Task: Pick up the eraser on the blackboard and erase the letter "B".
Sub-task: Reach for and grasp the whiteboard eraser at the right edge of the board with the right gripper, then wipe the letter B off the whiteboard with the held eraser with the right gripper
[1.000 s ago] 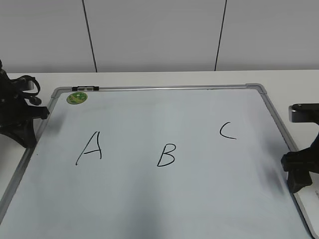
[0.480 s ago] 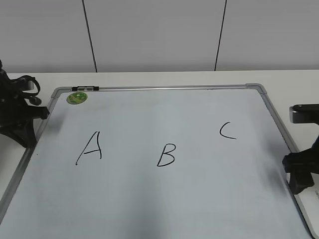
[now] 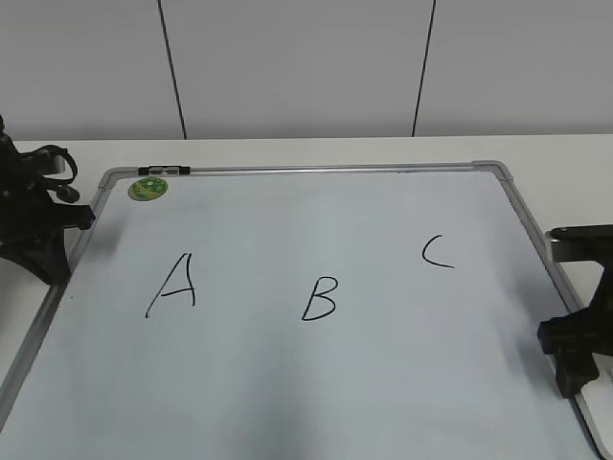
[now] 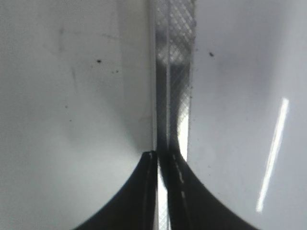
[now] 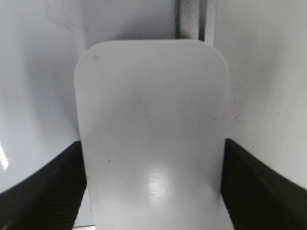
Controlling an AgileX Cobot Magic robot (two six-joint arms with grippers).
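Observation:
The blackboard (image 3: 316,393) is a pale whiteboard with a grey frame, lying flat. The black letter "B" (image 3: 320,298) is at its middle. The white eraser (image 5: 151,143) fills the right wrist view, lying over the board's frame at the right edge. My right gripper (image 5: 152,143) is open wide, with one finger along each long side of the eraser. In the exterior view it (image 3: 573,359) sits low at the board's right edge and hides part of the eraser. My left gripper (image 4: 160,155) is shut and empty over the board's left frame (image 4: 175,48).
A black "A" (image 3: 172,286) is left of the "B" and a black "C" (image 3: 437,252) is to its right. A round green sticker (image 3: 147,188) sits at the far left corner. My left arm (image 3: 29,225) rests beside the left frame. A white wall stands behind the table.
My right gripper has moved slightly down and left in the exterior view, settling at the board's right edge. The left arm and the letters have not moved.

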